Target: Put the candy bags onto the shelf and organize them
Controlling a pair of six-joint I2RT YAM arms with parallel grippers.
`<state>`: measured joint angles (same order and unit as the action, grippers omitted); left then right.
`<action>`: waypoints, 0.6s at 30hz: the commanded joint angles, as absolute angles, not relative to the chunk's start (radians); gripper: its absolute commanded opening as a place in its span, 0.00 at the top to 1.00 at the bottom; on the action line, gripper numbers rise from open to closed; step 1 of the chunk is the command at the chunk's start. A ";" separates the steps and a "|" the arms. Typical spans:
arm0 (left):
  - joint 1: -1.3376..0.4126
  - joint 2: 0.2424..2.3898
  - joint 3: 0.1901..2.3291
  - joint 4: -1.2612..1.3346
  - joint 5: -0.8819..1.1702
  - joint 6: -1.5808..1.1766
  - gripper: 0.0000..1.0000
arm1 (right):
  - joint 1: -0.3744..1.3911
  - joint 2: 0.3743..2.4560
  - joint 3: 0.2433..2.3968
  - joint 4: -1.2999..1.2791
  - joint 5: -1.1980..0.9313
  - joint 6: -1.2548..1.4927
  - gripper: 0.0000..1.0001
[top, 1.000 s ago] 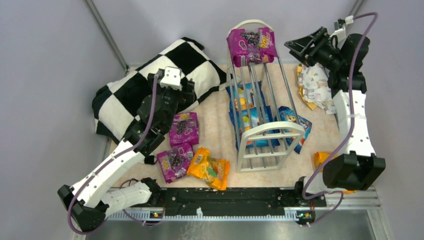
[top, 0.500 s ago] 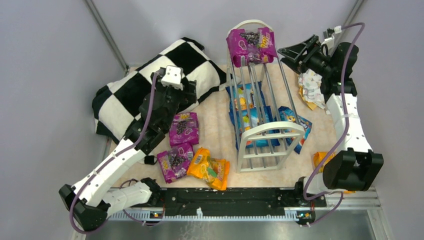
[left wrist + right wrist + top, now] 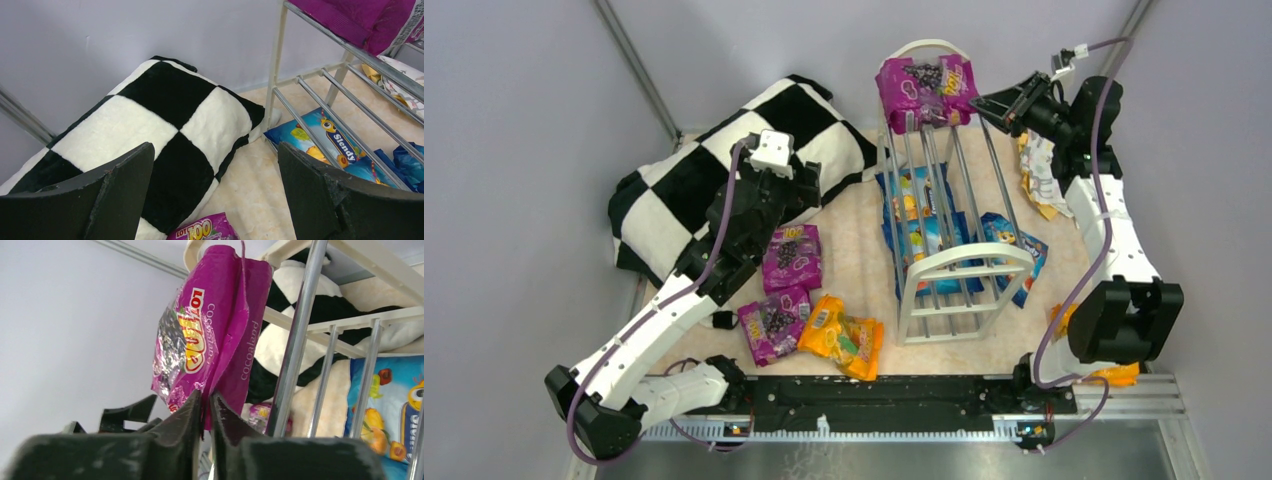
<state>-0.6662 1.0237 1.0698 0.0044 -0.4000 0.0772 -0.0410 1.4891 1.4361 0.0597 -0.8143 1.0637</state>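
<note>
- The left arm (image 3: 659, 320) stretches from its base at the near left corner diagonally forward and inward, elbow low.
- The left gripper (image 3: 215, 150) is spread wide, its two dark fingers (image 3: 125, 185) far apart and nothing between them.
- The right arm (image 3: 1114, 230) rises steeply, its wrist bent inward to the left.
- The right gripper (image 3: 206, 396) has its fingers pressed almost together, with only a thin slit between them.

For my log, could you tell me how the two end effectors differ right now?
The left end effector is open, the right end effector shut. The left faces the pillow, the right is at the purple bag on the shelf. Both are black.
</note>
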 commanded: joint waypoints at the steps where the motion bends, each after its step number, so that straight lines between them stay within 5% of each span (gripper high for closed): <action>1: -0.662 1.012 1.104 0.033 -0.399 0.082 0.01 | -0.061 1.508 1.527 0.076 -0.823 1.070 1.00; 18: -0.661 1.003 1.100 0.035 -0.410 0.097 0.01 | -0.143 1.574 1.518 -0.007 -0.905 0.966 1.00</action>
